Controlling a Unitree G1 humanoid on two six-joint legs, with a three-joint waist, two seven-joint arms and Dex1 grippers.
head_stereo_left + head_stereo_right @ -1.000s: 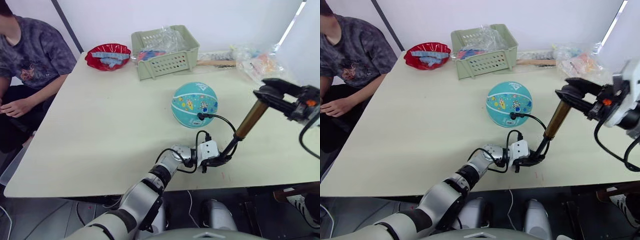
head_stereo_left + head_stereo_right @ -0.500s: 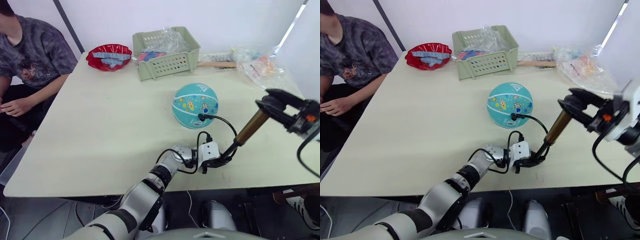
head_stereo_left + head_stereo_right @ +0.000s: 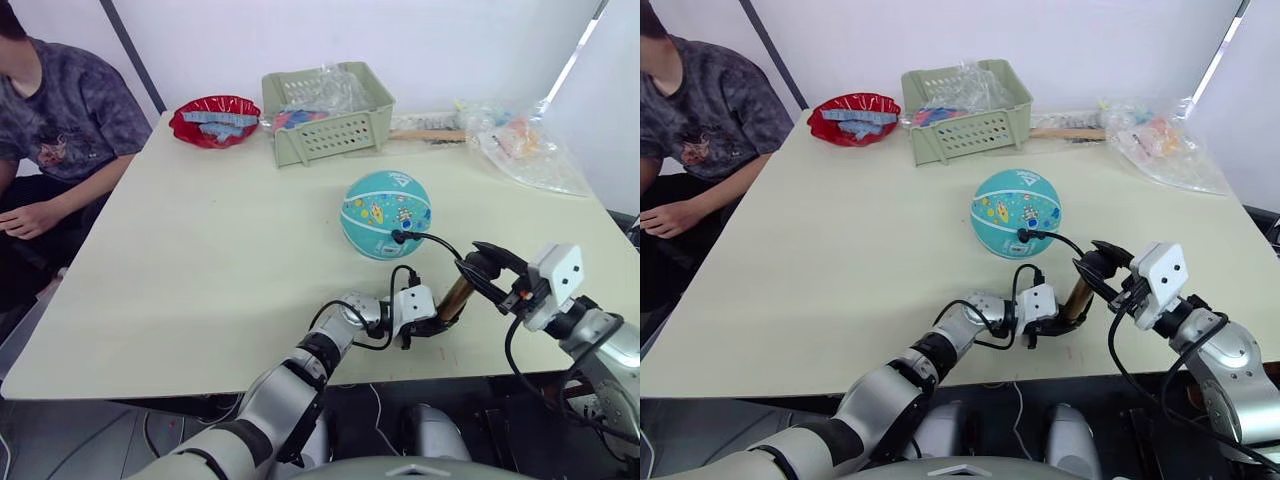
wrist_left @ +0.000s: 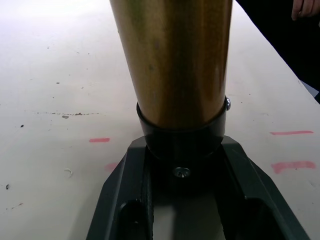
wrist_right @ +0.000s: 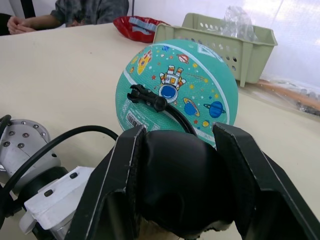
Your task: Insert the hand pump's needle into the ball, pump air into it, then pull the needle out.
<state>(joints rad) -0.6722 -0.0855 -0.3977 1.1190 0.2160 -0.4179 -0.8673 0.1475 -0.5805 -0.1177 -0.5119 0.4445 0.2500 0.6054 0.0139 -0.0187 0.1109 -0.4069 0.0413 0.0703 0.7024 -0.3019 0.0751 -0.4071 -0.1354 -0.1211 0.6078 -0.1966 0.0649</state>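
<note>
Two matte black fingers of left gripper (image 4: 182, 200) clamp black base cap of hand pump (image 3: 455, 298), shiny brass cylinder upright on beige table (image 3: 200, 240). Right gripper (image 5: 177, 185) squeezes rounded black T-handle. Thin rubber hose arcs to glossy teal ball (image 3: 386, 213); black needle fitting (image 5: 145, 97) plugged in.

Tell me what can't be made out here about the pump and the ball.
- Needle: the black fitting sits against the ball; the pin is hidden.
- Hand pump handle: covered by the right end effector.
- Pump base: hidden by the left end effector.
</note>
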